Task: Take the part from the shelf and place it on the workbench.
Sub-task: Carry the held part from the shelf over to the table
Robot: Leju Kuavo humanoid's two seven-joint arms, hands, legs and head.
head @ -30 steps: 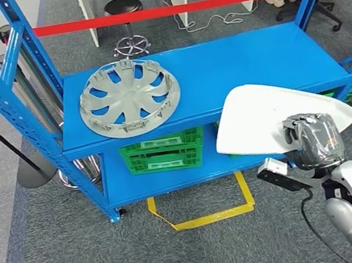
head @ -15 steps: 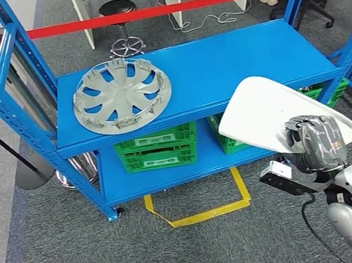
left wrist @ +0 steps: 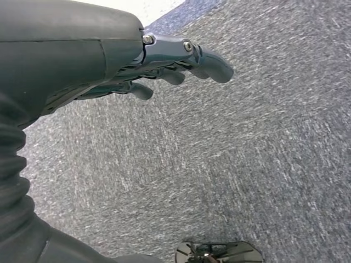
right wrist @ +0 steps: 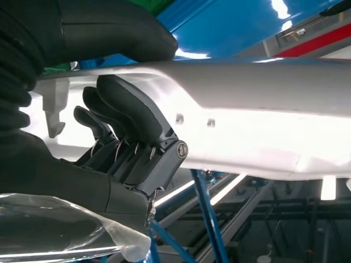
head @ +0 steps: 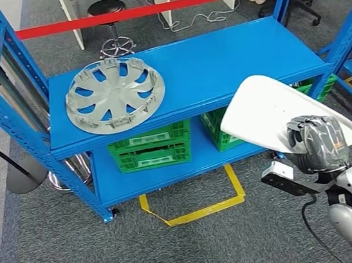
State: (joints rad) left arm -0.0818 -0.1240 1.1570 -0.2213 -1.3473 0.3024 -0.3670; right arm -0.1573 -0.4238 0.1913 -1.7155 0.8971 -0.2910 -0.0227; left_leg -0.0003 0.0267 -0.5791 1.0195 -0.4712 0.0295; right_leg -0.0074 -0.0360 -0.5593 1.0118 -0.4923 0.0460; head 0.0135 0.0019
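Grey carpet floor (head: 57, 251), with a blue 2-tier shelf (head: 214, 68) standing across the head view and a red barrier tape (head: 158, 8) stretched behind it. A black stool (head: 109, 10) stands beyond the tape. On the shelf's top tier, toward its left end, a grey hubcap (head: 114, 95) lies flat. The lower tier carries green crates, 2 stacked under the hubcap side and more to the right, partly hidden by the part. Yellow tape (head: 199, 209) marks a rectangle on the carpet in front of the shelf. The white part (head: 269, 109), a smooth curved panel, is off the shelf, held in the air in front of the shelf's right half and tilted, its near edge lower. Right hand (head: 316, 142) grips the part at its near edge; in the right wrist view the thumb (right wrist: 120, 33) lies over one face of the part (right wrist: 265, 87) and the fingers (right wrist: 128, 112) curl against the other face. Left hand (left wrist: 165, 63) hangs over the carpet (left wrist: 248, 153) in the left wrist view, fingers extended and slightly apart, holding nothing.
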